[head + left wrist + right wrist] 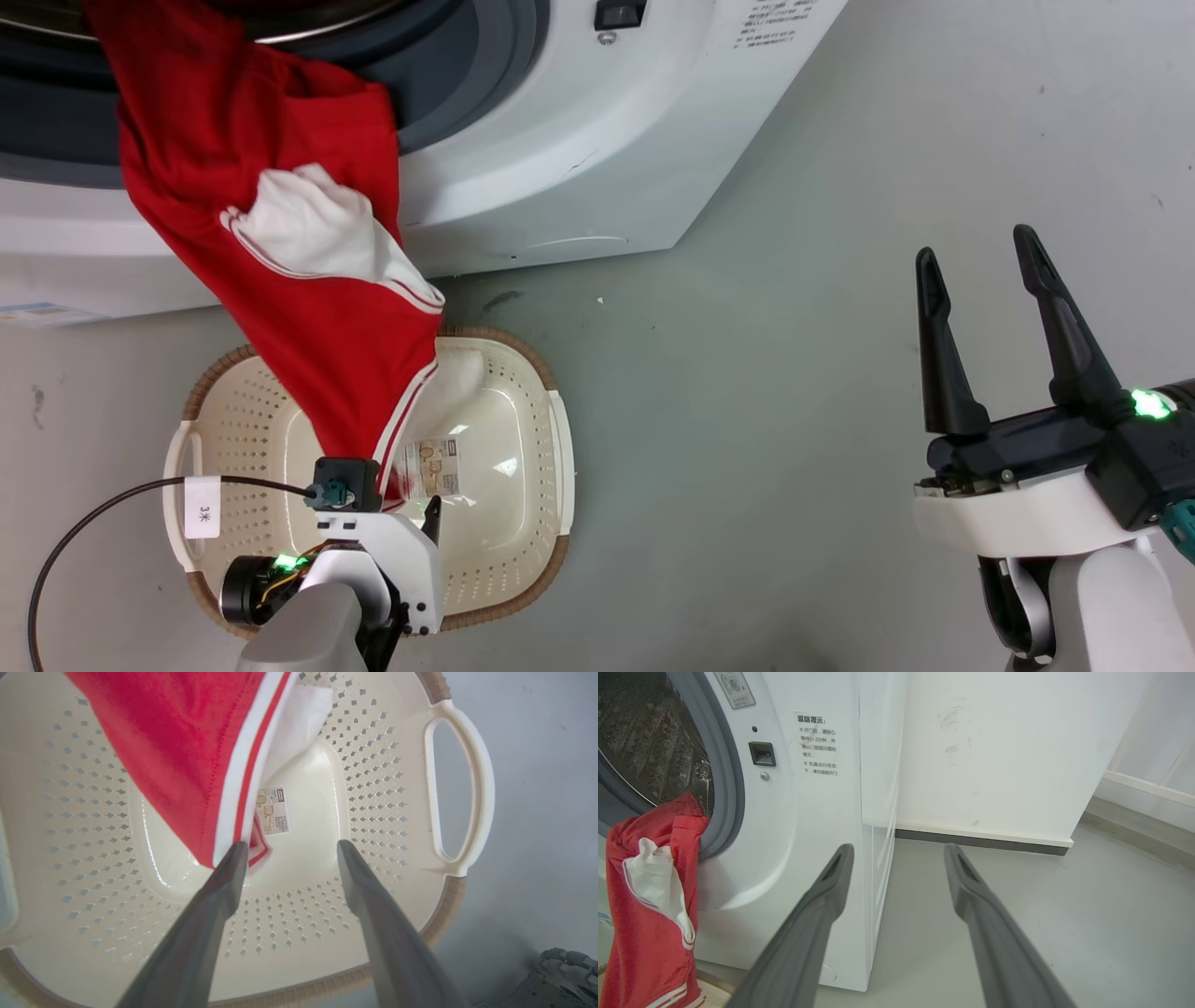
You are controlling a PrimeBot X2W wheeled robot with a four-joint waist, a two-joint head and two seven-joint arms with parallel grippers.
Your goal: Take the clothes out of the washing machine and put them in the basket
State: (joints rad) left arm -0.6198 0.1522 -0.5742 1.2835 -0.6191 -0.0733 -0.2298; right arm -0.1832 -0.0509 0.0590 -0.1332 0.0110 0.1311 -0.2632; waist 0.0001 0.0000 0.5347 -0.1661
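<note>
Currently a red garment with a white panel and red-white striped bands hangs out of the washing machine. Its upper end lies in the mouth of the drum, draped over the grey ring and down the white front. Its lower end reaches into the basket, which stands on the floor just in front of the machine. In the left wrist view the striped hem hangs over the basket's bottom, close to the paper label there; whether the cloth touches the bottom I cannot tell. A white fold of it lies against the far perforated wall.

The left gripper hangs over the inside of the basket, pointing down into it. Its two fingers stand wide apart and clamp nothing. The tip of one finger is right at the corner of the hem, and the other is clear of the cloth. One cream handle of the basket shows to the side.

The right gripper is well apart from the basket and the garment, over the floor on the robot's right. Its fingers are spread wide too, with nothing between them. In its wrist view they point toward the machine's front corner and a white wall behind, with the garment off at the left edge.
</note>
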